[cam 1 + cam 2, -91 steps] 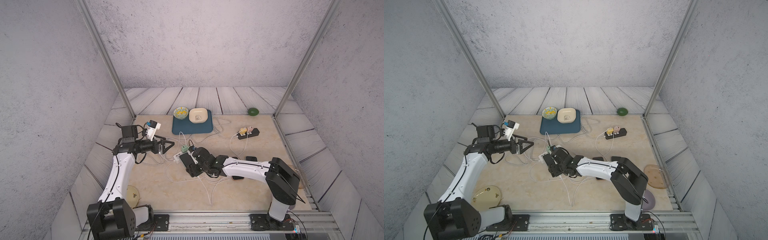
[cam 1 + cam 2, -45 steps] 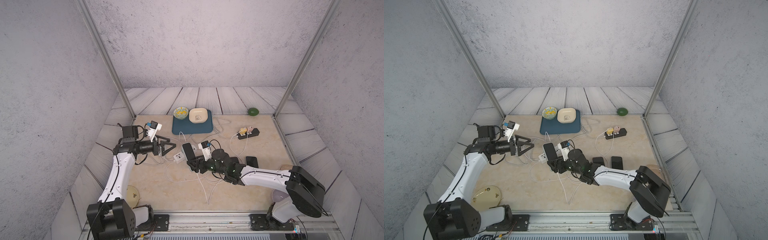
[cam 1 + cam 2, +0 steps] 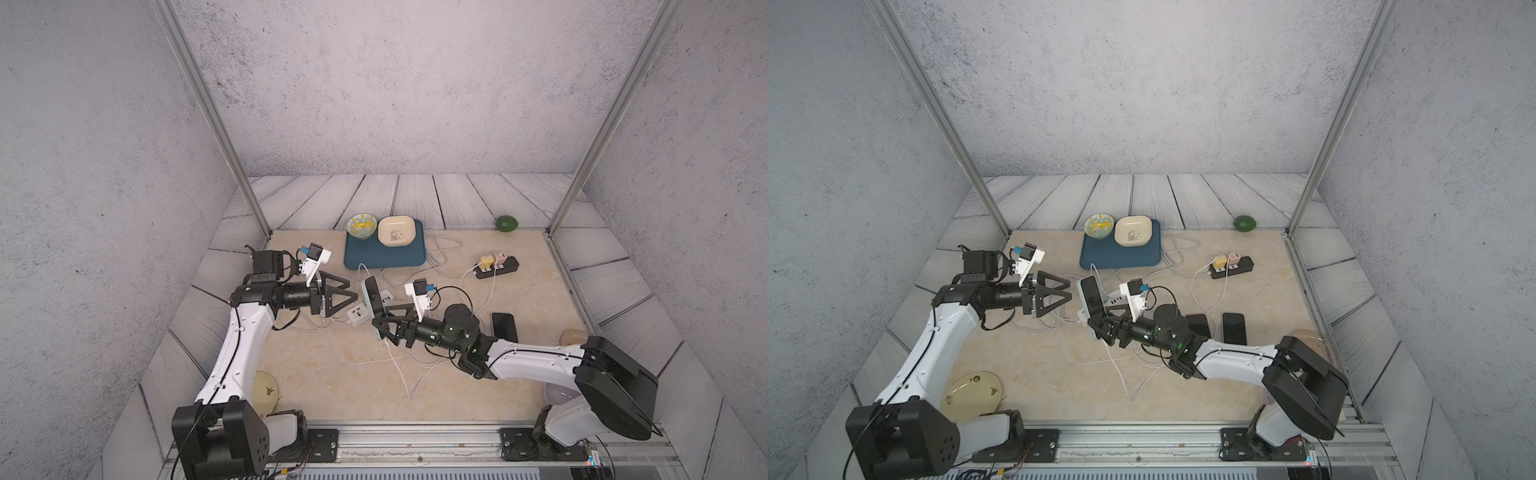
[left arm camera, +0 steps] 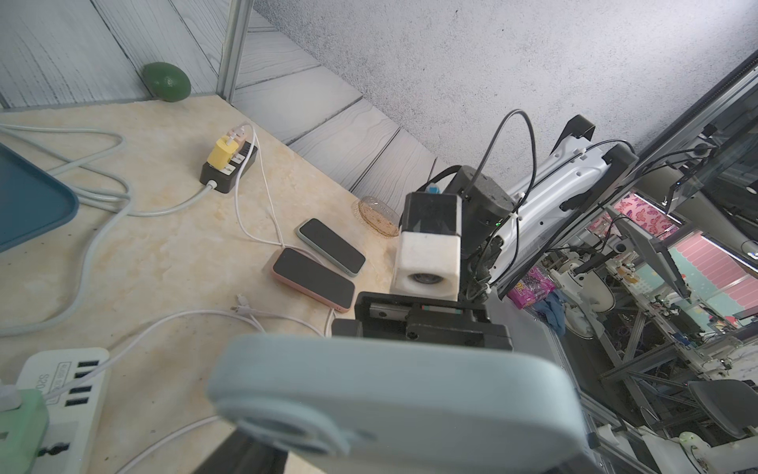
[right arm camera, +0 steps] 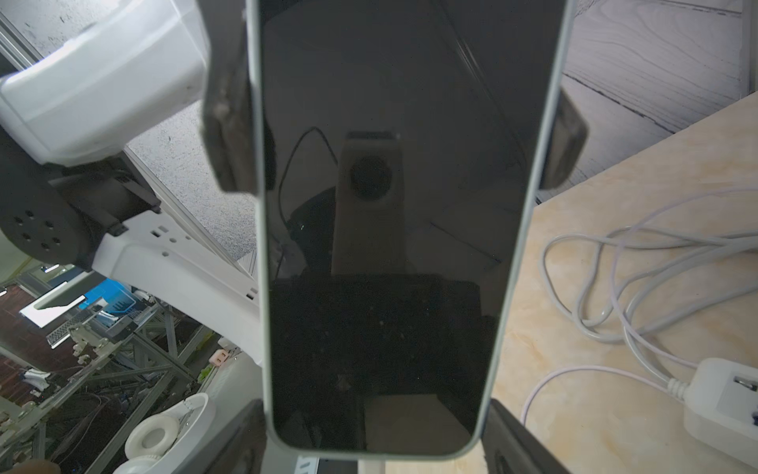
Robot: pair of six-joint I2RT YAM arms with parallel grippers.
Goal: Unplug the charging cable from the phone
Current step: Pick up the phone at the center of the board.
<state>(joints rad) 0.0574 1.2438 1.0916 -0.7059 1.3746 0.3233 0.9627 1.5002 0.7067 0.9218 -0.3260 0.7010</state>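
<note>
**A:** Start at the left. What is that arm's hand doing?

**B:** The left gripper (image 3: 353, 291) has its fingers spread wide with nothing between them. Its tips are just beside the back of the phone (image 3: 372, 297).

**A:** And where is the phone?

**B:** It is off the desk (image 3: 332, 386), in the air over the middle. The white power strip (image 3: 359, 315) is below it, and it is on the near side of the blue tray (image 3: 384, 258) that lies at the far edge. It stands on end with its long axis close to upright, the upper end leaning a little toward the left arm. The glass faces the right arm and the back faces the left gripper.

**A:** Who holds it?

**B:** The right gripper (image 3: 381, 322) is clamped across its width at the lower end.

**A:** How does it look?

**B:** Only the left wrist view shows the pale blue-grey case (image 4: 410, 402) and its camera ring (image 4: 283, 431). The right wrist view shows the dark, unlit screen (image 5: 381, 246), with fingers (image 5: 225, 123) pressed to both long edges. Both top views show a white cable (image 3: 409, 395) dropping from beside the lower end to the desk. I cannot tell whether its plug sits in the port.

**A:** And further right?

**B:** A pink-cased phone (image 4: 313, 279) and a green-cased phone (image 4: 330, 244) lie flat side by side toward the right edge. A black power strip (image 3: 496, 268) lies nearer the far right corner.
</note>
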